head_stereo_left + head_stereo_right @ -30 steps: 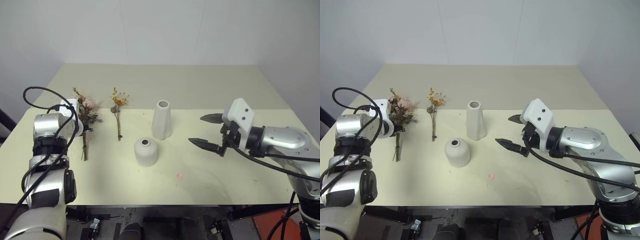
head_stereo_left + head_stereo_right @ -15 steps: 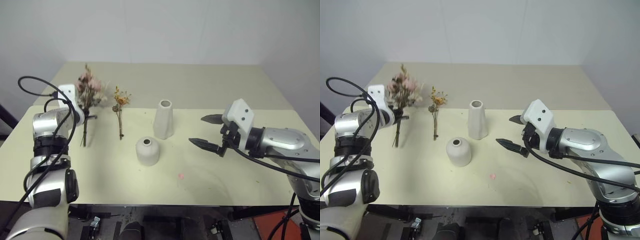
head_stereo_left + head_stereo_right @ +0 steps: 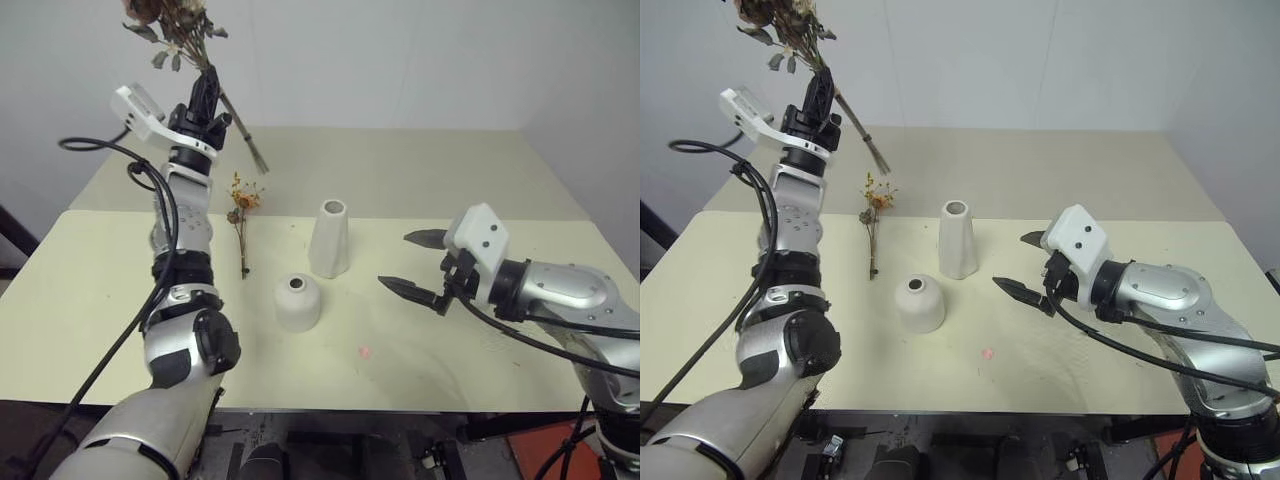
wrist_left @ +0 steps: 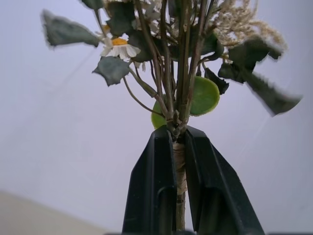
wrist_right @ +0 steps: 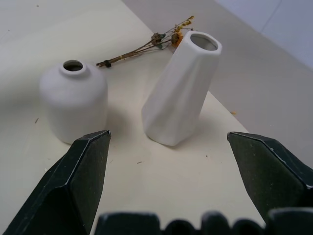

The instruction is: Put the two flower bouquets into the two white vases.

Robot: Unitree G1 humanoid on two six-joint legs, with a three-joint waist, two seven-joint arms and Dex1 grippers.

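Pinching the wrapped stems of the large dried bouquet (image 4: 178, 88), the left tool (image 3: 205, 100) holds it high in the air above the counter's (image 3: 420, 170) far left part, heads up and stem ends slanting down toward the far edge. The thin orange-yellow sprig (image 3: 240, 215) lies flat on the counter left of the tall tapered white vase (image 3: 329, 238), apart from it. The short dome-shaped white vase (image 3: 297, 301) stands just nearer the front edge than the tall one. The right tool (image 3: 412, 262) hovers toward the counter's right side, fingers spread wide and empty, aimed at both vases.
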